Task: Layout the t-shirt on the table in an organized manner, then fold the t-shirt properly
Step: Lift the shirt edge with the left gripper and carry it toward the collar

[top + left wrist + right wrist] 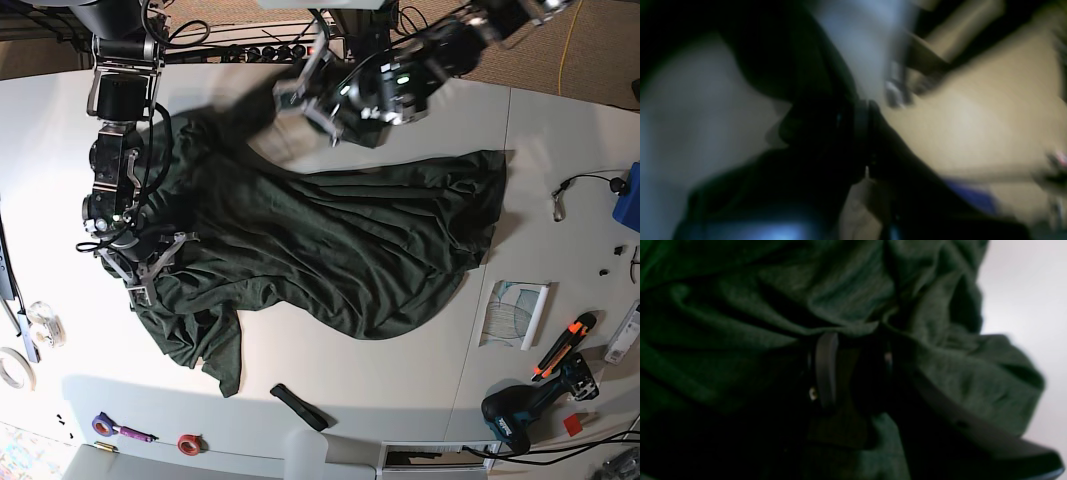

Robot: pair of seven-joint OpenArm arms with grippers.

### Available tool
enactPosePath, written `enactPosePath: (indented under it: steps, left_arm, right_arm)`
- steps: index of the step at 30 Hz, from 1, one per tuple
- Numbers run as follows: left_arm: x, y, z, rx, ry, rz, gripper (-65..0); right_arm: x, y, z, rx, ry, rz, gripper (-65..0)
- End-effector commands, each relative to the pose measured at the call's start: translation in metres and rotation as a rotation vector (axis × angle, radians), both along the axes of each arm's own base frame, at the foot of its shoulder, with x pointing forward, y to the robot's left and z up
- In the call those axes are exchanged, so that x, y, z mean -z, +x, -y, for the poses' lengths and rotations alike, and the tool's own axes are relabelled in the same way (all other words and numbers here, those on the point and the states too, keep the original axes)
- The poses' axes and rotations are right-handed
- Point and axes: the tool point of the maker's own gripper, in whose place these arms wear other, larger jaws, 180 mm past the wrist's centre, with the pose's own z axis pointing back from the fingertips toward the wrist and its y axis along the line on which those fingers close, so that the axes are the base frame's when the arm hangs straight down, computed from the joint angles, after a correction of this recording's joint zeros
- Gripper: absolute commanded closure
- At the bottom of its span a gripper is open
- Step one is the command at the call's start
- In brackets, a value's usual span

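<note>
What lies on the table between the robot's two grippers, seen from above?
In the base view, only the dark green t-shirt, spread but wrinkled, fills the stretch from the right gripper to the left gripper; no other object lies there.

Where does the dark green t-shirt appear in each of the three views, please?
Left wrist: too blurred to tell; the dark mass at upper left may be it.
Right wrist: the t-shirt fills most of the frame, bunched in folds.
Base: the t-shirt lies crumpled across the table's middle.
Shared landmark: the white table, at the left in left wrist, at the right edge in right wrist, and around the shirt in base.
</note>
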Motion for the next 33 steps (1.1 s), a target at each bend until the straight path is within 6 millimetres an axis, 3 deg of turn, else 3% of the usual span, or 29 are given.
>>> enactPosePath:
  steps: [1,5,9,15,21,25,28,31,33]
  left_arm:
    - [-0.026,0.003,0.009,0.002,-0.096,0.003,0.0]
    - [-0.061,-0.003,0.004,0.031,-0.182,0.023,0.0]
    - [-0.080,-0.007,0.002,0.054,-0.214,0.071,0.0]
    - [-0.110,-0.014,0.006,0.081,-0.289,0.104,0.0]
    - [-0.113,-0.014,0.006,0.084,-0.293,0.116,0.0]
    - [-0.108,-0.010,0.005,0.081,-0.267,0.148,0.0]
    - [-0.104,-0.008,0.004,0.078,-0.253,0.154,0.0]
    - [-0.102,-0.004,0.003,0.057,-0.240,0.166,0.0]
    - [-0.100,0.000,0.003,0.043,-0.230,0.177,0.0]
  right_arm:
    - [-0.024,0.016,0.008,0.006,-0.013,0.075,-17.1]
    - [-0.033,0.022,0.014,0.013,-0.023,0.100,-17.1]
    - [-0.037,0.026,0.018,0.034,-0.027,0.111,-17.1]
    - [-0.042,0.040,0.041,0.102,-0.104,0.138,-17.1]
    - [-0.054,0.074,0.054,0.153,-0.078,0.157,-17.1]
    - [-0.083,0.087,0.051,0.189,0.035,0.136,-15.0]
    - [-0.117,0.080,0.045,0.169,0.086,0.149,-1.5]
    - [-0.150,0.058,0.044,0.133,-0.009,0.169,0.0]
    - [-0.161,0.035,0.051,0.137,-0.120,0.152,0.0]
